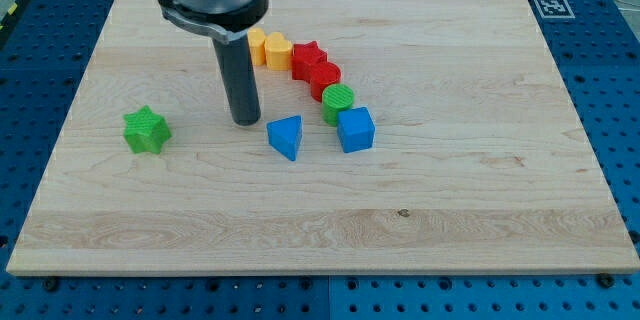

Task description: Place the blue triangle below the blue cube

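Camera view: blocks on a wooden table

My tip (244,121) rests on the table (450,190), just to the view's left of the blue triangle (286,137). The blue cube (355,129) sits beside the triangle on the view's right, apart from it. A green cylinder (338,101) touches the cube's top. A green star (146,129) lies far left. No fingers exist on this rod

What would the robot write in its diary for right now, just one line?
my tip: left of blue triangle, small gap | blue triangle: left of blue cube, not yet below | status: unfinished
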